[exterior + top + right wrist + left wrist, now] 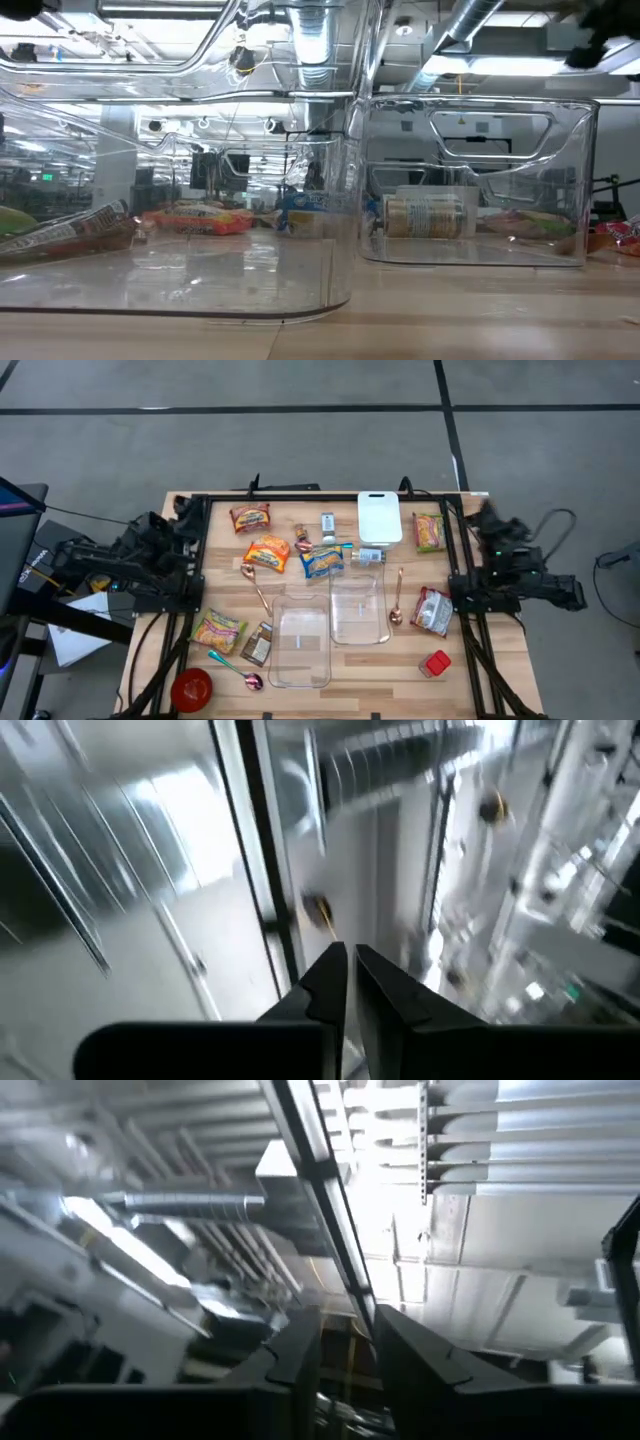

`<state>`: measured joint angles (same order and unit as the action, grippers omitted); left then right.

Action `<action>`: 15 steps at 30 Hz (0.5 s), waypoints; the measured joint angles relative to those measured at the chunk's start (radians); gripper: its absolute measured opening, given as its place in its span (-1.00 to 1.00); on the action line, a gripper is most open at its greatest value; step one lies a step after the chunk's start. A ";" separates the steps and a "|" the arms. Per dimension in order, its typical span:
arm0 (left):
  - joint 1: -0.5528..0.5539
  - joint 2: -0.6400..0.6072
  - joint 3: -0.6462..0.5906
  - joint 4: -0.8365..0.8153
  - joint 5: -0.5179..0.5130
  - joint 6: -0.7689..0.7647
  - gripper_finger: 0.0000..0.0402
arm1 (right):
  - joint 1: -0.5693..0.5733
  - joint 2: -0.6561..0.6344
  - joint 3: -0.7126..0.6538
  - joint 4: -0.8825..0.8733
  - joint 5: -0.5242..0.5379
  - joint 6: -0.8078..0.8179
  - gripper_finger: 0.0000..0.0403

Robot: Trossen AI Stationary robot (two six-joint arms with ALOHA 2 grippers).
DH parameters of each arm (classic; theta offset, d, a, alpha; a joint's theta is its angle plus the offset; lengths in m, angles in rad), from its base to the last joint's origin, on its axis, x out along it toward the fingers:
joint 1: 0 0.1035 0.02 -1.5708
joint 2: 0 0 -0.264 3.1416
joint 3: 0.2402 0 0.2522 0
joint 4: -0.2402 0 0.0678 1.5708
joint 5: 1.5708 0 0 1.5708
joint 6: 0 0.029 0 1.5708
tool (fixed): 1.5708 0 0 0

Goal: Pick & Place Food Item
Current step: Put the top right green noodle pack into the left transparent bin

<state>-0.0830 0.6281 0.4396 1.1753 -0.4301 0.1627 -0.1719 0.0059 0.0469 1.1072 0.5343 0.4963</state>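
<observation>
The left gripper [345, 1345] is moving by the table's left edge, pointing up at the ceiling, and its fingers sit close together with only a thin gap and nothing in them. The food is well away from it, out on the table [470, 680]: a red bowl [191, 688], a green noodle pack [219, 630], orange packs [267, 553], a blue pack [323, 561], and spoons. In the middle sit two clear bins [302, 645], and both look bare inside. Past them lie a white board [379, 517], a green pack [429, 532], a silver pack [432, 610] and a small red box [436, 663]. The right gripper [350, 975] is moving by the right edge, fingers almost touching, holding nothing, with the green pack nearest to it. So the job looks not yet begun: no food is picked up and none is placed.
</observation>
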 joint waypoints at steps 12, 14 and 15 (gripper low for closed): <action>0.000 0.009 0.102 -0.054 0.001 0.144 0.17 | -0.025 0.154 0.391 -0.480 -0.170 0.045 -0.91; 0.000 0.008 0.106 -0.051 0.001 0.144 0.23 | -0.025 0.231 0.486 -0.540 -0.174 -0.012 -0.91; 0.000 0.008 0.106 -0.051 0.001 0.144 0.26 | -0.025 0.264 0.532 -0.577 -0.174 -0.042 -0.91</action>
<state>-0.0830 0.6361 0.5461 1.1246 -0.4294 0.3065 -0.1970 0.2698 0.5788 0.5303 0.3599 0.4540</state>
